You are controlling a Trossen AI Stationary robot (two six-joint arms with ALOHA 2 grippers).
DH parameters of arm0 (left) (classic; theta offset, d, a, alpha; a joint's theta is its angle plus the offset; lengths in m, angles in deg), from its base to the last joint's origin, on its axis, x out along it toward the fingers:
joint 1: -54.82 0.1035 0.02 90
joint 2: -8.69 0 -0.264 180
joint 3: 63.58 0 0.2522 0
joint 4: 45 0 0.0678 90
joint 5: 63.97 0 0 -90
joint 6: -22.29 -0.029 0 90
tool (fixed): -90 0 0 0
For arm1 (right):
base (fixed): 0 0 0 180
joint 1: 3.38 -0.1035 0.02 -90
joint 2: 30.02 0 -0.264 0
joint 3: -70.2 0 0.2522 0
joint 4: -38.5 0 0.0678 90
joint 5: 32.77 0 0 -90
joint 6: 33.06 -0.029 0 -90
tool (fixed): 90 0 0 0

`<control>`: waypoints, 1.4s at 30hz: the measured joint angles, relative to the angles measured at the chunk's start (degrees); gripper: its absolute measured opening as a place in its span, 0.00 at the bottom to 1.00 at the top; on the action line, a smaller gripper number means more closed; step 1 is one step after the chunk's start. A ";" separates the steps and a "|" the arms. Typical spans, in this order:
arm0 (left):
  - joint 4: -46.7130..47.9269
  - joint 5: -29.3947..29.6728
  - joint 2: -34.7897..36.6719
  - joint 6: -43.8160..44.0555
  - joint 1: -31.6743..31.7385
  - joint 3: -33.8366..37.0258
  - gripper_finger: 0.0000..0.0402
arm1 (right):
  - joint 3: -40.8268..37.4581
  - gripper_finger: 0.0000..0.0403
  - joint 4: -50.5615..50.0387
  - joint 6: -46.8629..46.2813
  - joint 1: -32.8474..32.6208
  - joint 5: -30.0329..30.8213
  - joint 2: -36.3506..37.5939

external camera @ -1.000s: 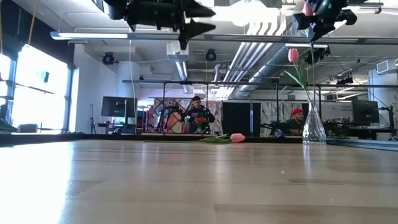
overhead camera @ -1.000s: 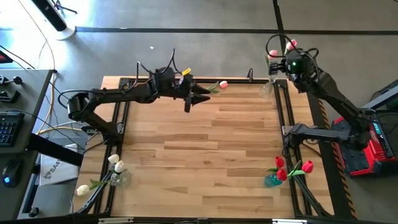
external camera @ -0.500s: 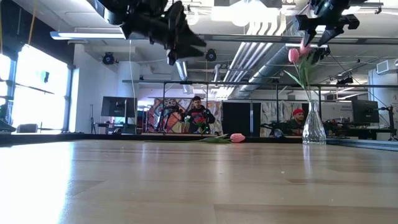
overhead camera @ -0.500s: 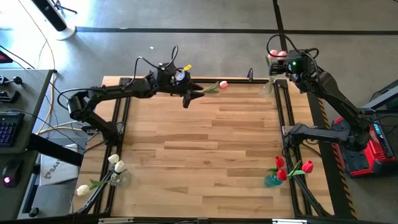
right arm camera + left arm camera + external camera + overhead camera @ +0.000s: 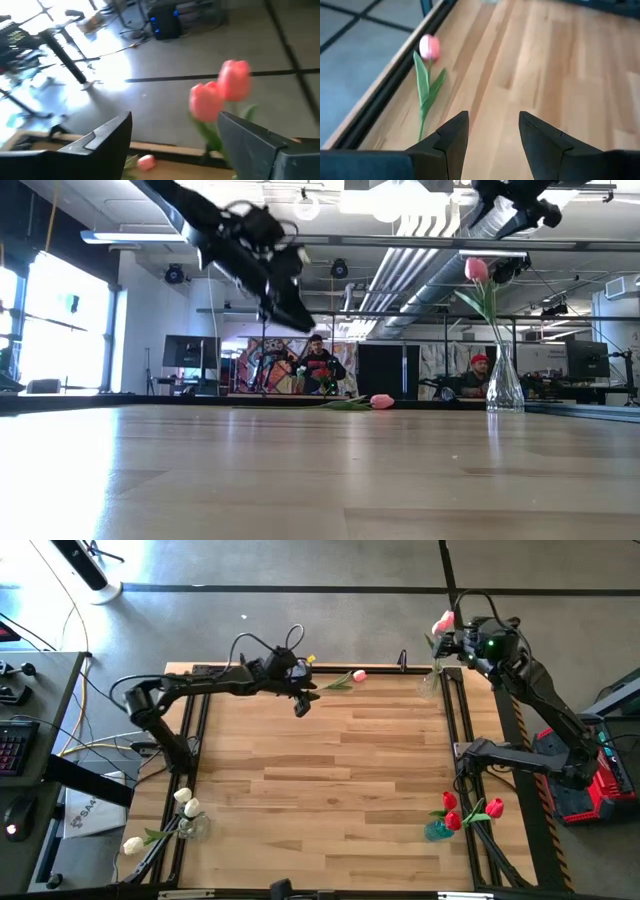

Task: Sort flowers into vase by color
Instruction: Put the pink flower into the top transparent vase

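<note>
A pink tulip (image 5: 345, 677) lies flat on the table by the far edge, head (image 5: 429, 47) toward the right, stem and leaves (image 5: 423, 92) on the wood. My left gripper (image 5: 303, 702) hangs above the table just near of its stem end, open and empty, tipped down (image 5: 492, 127). A clear vase (image 5: 504, 385) stands at the far right corner (image 5: 428, 687) with two pink tulips (image 5: 220, 92) upright in it. My right gripper (image 5: 455, 640) is above that vase, open and empty (image 5: 175, 132), clear of the heads.
A clear vase with cream-white tulips (image 5: 185, 815) stands at the near left corner. A teal vase with red tulips (image 5: 450, 818) stands at the near right corner. Black rails (image 5: 195, 730) run along the table's left and right edges. People sit in the room beyond (image 5: 318, 365).
My left gripper has tipped from level to pointing down and has come lower, close by the lying pink tulip. The pink tulip that stood high at my right gripper has gone down into the clear vase; the gripper has opened and is clear of it.
</note>
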 joint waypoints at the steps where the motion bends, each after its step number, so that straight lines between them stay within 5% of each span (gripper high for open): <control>1: -0.44 0.01 -1.23 -0.04 0.47 0.00 0.41 | 0.00 0.69 0.07 -0.46 -0.17 -1.33 0.11; 10: -1.65 4.83 -11.36 -0.45 3.23 -1.51 0.41 | 0.00 0.64 -0.07 -3.25 -5.99 -4.66 0.49; 30: 43.81 11.91 -35.92 -6.20 4.55 -39.39 0.38 | 0.00 0.50 -3.65 -5.52 -13.18 -4.34 0.49; 42: 46.58 14.87 -37.19 -11.54 5.05 -45.64 0.29 | 0.00 0.45 -3.83 -5.45 -13.43 -4.66 0.49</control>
